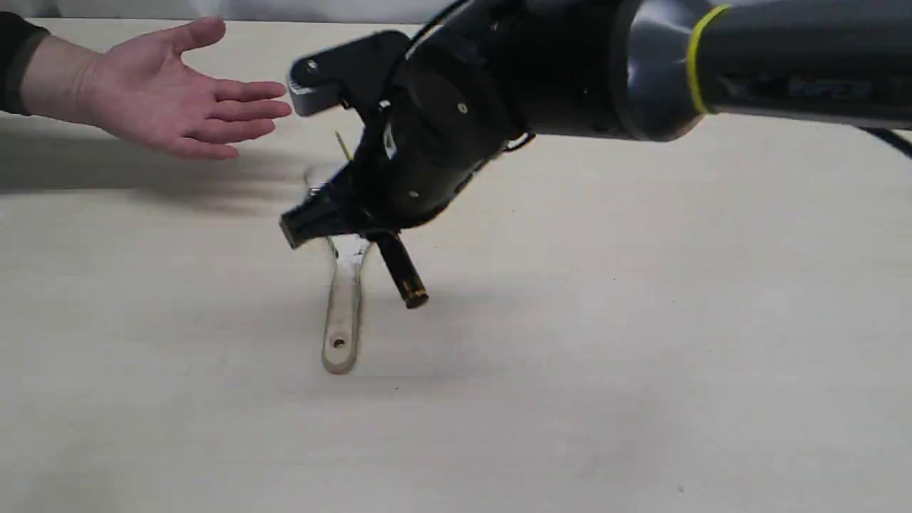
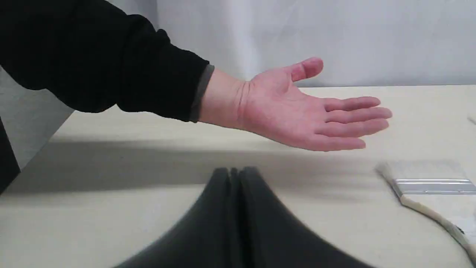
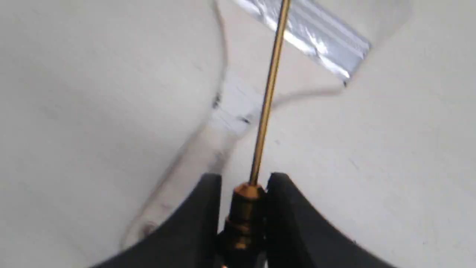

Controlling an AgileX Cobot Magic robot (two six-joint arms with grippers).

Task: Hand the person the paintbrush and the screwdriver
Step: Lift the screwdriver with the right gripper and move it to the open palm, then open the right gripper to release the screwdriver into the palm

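Right gripper [image 3: 243, 182] clamped on screwdriver [image 3: 268, 89], lifted above paintbrush [image 1: 342, 313] lying flat on table [image 1: 641, 370]. Left gripper [image 2: 235, 172] fingers pressed together, empty. Person's hand [image 2: 293, 111] open, palm up, near brush bristles.

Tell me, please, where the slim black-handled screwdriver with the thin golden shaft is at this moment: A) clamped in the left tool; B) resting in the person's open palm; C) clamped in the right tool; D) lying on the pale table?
C: the right wrist view shows the slim black-handled screwdriver pinched in the right tool, while the person's bare open palm is empty.
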